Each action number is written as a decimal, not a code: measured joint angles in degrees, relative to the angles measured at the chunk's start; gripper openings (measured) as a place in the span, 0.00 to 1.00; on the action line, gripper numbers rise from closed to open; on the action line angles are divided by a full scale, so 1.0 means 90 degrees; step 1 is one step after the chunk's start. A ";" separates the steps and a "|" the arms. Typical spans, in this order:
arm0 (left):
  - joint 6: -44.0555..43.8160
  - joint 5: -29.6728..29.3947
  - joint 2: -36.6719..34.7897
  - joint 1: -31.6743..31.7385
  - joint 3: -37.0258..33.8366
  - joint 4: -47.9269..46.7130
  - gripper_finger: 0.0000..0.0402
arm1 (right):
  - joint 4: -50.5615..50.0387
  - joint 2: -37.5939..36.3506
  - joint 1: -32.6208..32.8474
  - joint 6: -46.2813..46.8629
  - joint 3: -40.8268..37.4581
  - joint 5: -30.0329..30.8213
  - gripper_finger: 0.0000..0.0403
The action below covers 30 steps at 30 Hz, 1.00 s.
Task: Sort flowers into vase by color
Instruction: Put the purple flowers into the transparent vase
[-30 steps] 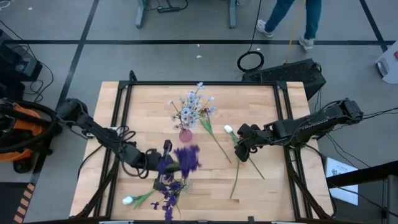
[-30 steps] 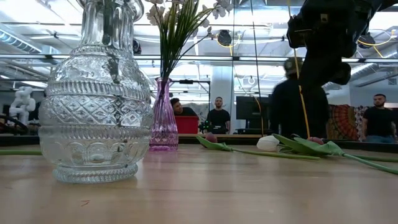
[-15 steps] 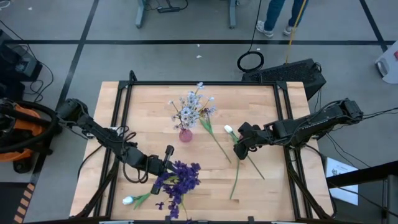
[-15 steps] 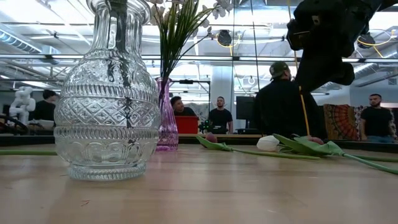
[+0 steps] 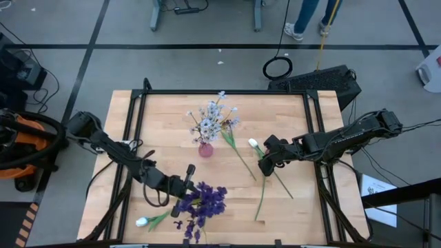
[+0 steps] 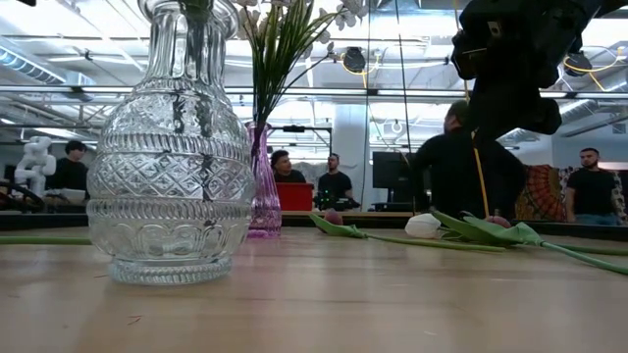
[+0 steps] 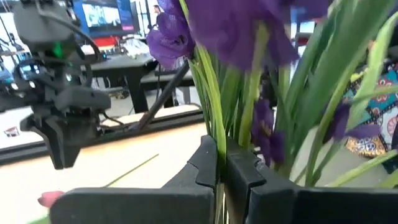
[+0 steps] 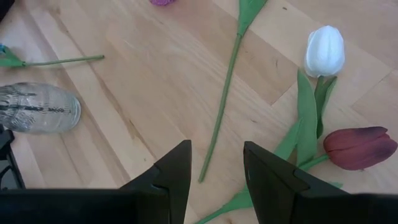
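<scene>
My left gripper [image 5: 187, 180] is shut on a bunch of dark purple flowers [image 5: 205, 198] near the table's near edge. Their stems [image 6: 196, 14] stand in the neck of a clear cut-glass vase [image 6: 172, 147]. A slim pink vase [image 5: 205, 149] at the table's middle holds pale lavender-white flowers [image 5: 215, 117]. My right gripper [image 5: 264, 164] hangs open above loose tulips: a white bud [image 8: 324, 50], a dark red bud [image 8: 357, 148] and a green stem [image 8: 221, 112] lying on the wood. Another white tulip [image 5: 142, 222] lies at the near left. My left gripper pinches the green stems of the purple bunch [image 7: 219, 140] between its two fingers, below the blooms. The fingers come in level from the table's left, lying across the stems. The bunch stands roughly upright, and its lower stems reach down into the clear vase.
A black frame [image 5: 227, 93] runs around the wooden table top. Bare wood lies between the pink vase and the clear vase and along the far edge. People stand and sit in the room beyond the table [image 6: 456, 167].
My left gripper has moved down and a little toward the table's right and near edges, rolling as it went. The purple bunch has come down with it and now sits nearer the near edge. The clear vase has slid slightly sideways.
</scene>
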 joint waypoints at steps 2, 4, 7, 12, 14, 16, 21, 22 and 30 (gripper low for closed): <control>-0.0200 0.0000 0.0113 0.0000 0.0000 0.0064 0.03 | 0.0000 0.0000 0.0000 0.0000 0.0000 0.0000 0.34; -0.0387 0.0000 0.0165 0.0000 0.0000 0.0048 0.03 | 0.0000 0.0000 0.0000 -0.0003 0.0000 0.0000 0.34; -0.0649 0.0001 0.0178 0.0000 0.0000 0.0029 0.03 | 0.0000 0.0000 0.0000 -0.0011 0.0000 0.0000 0.34; -0.0803 -0.0005 0.0178 0.0000 0.0000 0.0038 0.03 | 0.0000 0.0000 0.0000 -0.0022 0.0000 0.0000 0.34; -0.0918 -0.0011 0.0178 0.0000 0.0000 0.0036 0.03 | 0.0000 0.0000 0.0000 -0.0024 0.0000 0.0000 0.34; -0.1260 -0.0187 0.0178 0.0004 0.0000 0.0032 0.03 | 0.0000 0.0000 0.0000 -0.0023 0.0000 0.0000 0.34; -0.2000 -0.0749 0.0178 0.0017 0.0000 -0.0018 0.04 | 0.0000 0.0000 0.0000 0.0003 0.0000 -0.0002 0.34; -0.1951 -0.0749 0.0178 0.0013 0.0000 -0.0057 0.05 | -0.0002 0.0000 0.0000 0.0008 0.0000 -0.0002 0.34; -0.1962 -0.0748 0.0178 0.0011 0.0000 -0.0135 0.25 | -0.0001 0.0000 0.0000 0.0180 0.0000 -0.0007 0.34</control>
